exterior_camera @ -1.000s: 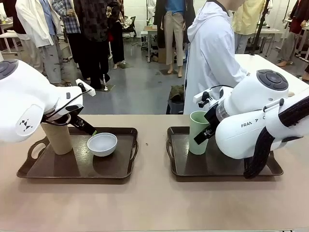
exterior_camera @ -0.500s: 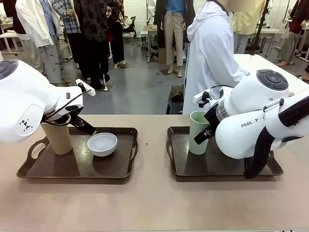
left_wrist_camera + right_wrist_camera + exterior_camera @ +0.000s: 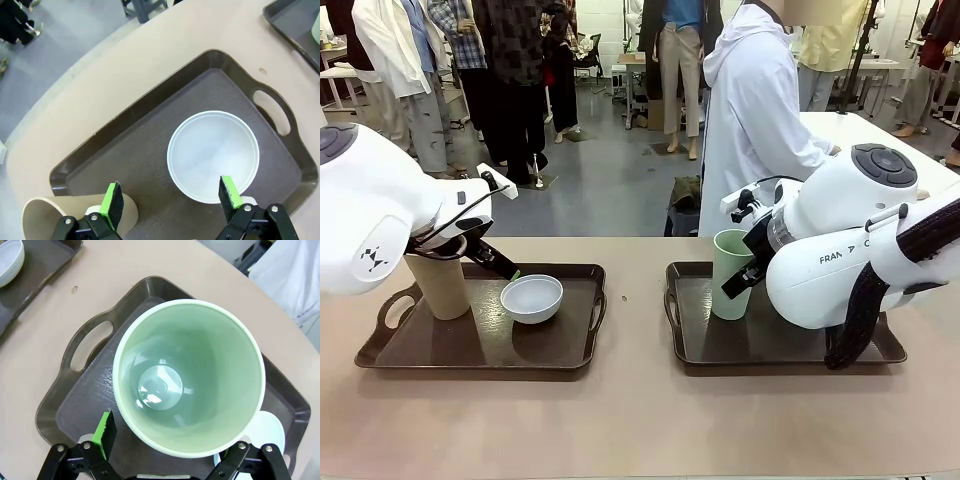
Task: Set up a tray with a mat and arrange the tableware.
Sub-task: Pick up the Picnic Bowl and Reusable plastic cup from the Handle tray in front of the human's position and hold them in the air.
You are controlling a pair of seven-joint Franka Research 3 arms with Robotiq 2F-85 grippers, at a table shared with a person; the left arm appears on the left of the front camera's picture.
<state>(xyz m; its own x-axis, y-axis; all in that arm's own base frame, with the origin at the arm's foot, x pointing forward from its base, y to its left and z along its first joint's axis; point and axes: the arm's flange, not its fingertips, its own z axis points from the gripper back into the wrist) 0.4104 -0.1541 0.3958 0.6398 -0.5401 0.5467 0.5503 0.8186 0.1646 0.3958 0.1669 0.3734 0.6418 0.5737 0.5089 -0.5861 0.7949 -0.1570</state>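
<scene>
Nearest us we see the table (image 3: 640,425) as an open strip in front of both trays, with room to move. The left tray (image 3: 480,368) and right tray (image 3: 770,367) sit side by side, with a gap of table between their handles. On the left tray the white bowl (image 3: 532,297) rests mid-tray and the tan tumbler (image 3: 440,287) stands upright to its left. The left gripper (image 3: 171,197) hangs above them, fingers spread and holding nothing. The pale green tumbler (image 3: 730,275) stands at the right tray's far left corner, with the light blue bowl (image 3: 265,432) just beside it. The right gripper (image 3: 170,442) stands wide apart astride that tumbler; we cannot tell whether its pads touch it. Beyond the far edge stands a person (image 3: 755,120).
</scene>
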